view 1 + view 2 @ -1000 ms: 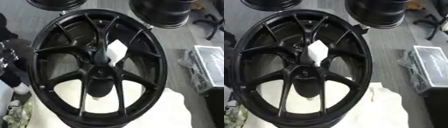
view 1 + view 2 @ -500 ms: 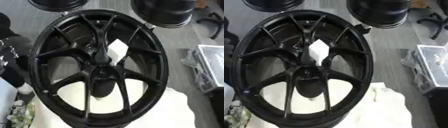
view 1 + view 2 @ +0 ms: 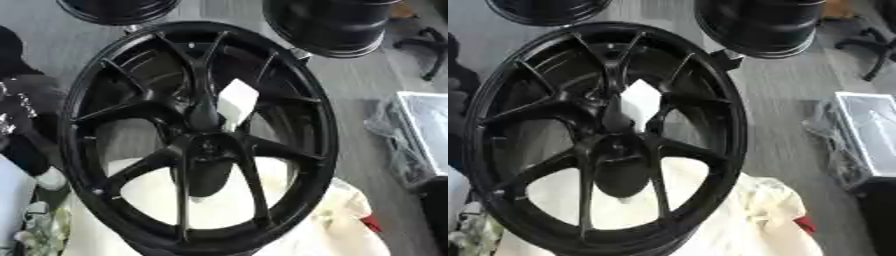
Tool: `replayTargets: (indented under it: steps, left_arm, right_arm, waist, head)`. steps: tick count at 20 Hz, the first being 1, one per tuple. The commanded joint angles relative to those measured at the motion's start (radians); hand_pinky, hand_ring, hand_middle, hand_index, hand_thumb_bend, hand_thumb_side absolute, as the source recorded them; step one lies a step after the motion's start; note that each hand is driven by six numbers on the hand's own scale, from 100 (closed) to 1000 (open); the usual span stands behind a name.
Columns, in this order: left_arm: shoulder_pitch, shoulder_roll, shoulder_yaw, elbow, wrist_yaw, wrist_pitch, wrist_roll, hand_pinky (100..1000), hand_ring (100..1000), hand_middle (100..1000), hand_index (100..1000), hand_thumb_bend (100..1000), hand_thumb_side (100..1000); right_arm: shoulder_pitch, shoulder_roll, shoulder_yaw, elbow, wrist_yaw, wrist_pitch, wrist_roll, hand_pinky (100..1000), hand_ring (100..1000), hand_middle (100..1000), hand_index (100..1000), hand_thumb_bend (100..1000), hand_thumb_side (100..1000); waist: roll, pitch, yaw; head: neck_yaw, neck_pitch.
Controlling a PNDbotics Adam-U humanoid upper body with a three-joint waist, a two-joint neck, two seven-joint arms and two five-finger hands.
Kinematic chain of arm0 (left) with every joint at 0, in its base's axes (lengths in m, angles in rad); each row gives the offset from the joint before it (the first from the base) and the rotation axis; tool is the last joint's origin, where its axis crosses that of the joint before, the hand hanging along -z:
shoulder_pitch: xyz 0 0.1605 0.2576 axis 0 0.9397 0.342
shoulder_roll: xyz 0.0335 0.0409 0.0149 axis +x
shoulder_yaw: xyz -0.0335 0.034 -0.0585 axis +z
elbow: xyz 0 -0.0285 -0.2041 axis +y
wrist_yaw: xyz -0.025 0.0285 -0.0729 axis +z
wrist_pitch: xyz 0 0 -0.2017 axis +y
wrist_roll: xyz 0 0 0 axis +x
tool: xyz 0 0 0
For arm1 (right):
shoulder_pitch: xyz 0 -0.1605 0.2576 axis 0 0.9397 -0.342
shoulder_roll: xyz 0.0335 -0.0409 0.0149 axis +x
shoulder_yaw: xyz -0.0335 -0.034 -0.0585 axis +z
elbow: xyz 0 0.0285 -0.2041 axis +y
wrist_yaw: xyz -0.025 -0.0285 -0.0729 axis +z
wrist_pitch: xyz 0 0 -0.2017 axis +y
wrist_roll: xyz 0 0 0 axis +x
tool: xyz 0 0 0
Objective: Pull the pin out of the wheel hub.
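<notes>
Wheel hub (image 3: 201, 145) fills our view, a black multi-spoke rim lying tilted on a cream cloth (image 3: 745, 220) that shows through its lower openings. We see a white, angular piece (image 3: 236, 100) standing just above the centre, between two spokes; whether it is the pin we cannot tell. Neither of our hands shows in either eye's view, so we cannot give their state or place things relative to them. Two more black rims (image 3: 328, 22) lie beyond, and a plastic-wrapped box (image 3: 868, 135) sits at the right.
</notes>
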Motion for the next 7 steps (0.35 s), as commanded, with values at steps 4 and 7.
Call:
replayTargets:
  steps: [4,7]
  left_arm:
    - [-0.030,-0.008,-0.004,-0.016,0.021,0.006,0.014,871,827,798,768,140,892]
    - [-0.032,-0.015,-0.004,-0.014,0.028,0.007,0.026,871,827,797,768,144,892]
  right_arm:
    - [-0.102,0.060,0.061,-0.080,-0.317,-0.051,-0.134,894,843,794,882,100,743]
    - [-0.160,0.136,0.076,-0.101,-0.356,-0.077,-0.115,892,823,777,874,100,739]
  waist:
    - [0.002,-0.016,0.023]
    - [0.000,-0.013,0.028]
  head:
    - [-0.020,-0.012]
    - [-0.023,-0.020]
